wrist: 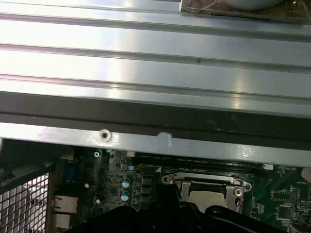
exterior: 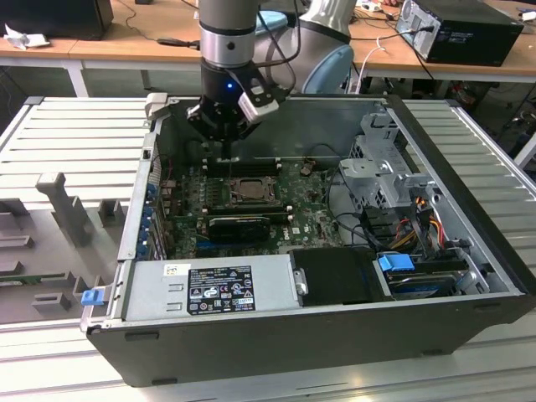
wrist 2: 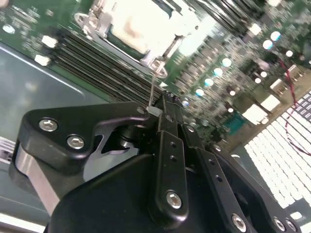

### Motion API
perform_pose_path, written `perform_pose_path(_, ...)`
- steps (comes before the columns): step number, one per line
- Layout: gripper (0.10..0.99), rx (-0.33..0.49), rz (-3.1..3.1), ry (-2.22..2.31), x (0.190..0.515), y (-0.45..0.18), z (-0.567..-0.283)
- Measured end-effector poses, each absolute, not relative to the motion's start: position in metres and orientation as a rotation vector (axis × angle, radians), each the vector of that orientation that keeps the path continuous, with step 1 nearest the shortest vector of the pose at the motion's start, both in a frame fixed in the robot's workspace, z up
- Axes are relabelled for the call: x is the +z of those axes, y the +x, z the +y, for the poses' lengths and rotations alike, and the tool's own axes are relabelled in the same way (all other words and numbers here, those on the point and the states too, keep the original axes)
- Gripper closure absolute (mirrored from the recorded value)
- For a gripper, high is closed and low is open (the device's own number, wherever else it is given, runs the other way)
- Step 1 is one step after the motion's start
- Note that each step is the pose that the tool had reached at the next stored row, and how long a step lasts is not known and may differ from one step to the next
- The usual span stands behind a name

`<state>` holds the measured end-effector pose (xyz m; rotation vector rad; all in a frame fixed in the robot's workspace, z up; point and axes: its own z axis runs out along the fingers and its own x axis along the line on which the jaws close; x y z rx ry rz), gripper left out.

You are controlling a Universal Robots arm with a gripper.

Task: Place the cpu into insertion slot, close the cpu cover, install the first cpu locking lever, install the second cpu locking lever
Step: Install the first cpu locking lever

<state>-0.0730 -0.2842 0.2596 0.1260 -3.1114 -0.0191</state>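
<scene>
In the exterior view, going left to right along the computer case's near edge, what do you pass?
From the exterior view's left: blue clip → silver power supply → black box → blue tab.

Arm [exterior: 224, 33] vertical, wrist straight down. Gripper [exterior: 224, 152] black, blue light on body. Fingers [wrist 2: 167, 145] drawn together at tips, pinching thin locking lever [wrist 2: 154, 86] between them.

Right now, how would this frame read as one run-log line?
end effector: shut on locking lever | cpu cover: down over cpu | arm: low inside open computer case
</scene>
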Motion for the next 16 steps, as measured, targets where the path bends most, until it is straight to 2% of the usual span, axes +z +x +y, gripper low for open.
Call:
perform_pose_path(6, 0.980, -0.028, -3.112, 0.127, 0.258, -0.049, -0.284)
perform_pose_path(9, 0.980, -0.110, -3.112, 0.128, 0.257, -0.048, -0.284)
perform_pose_path(16, 0.980, -0.109, -3.127, 0.129, 0.247, -0.046, -0.284)
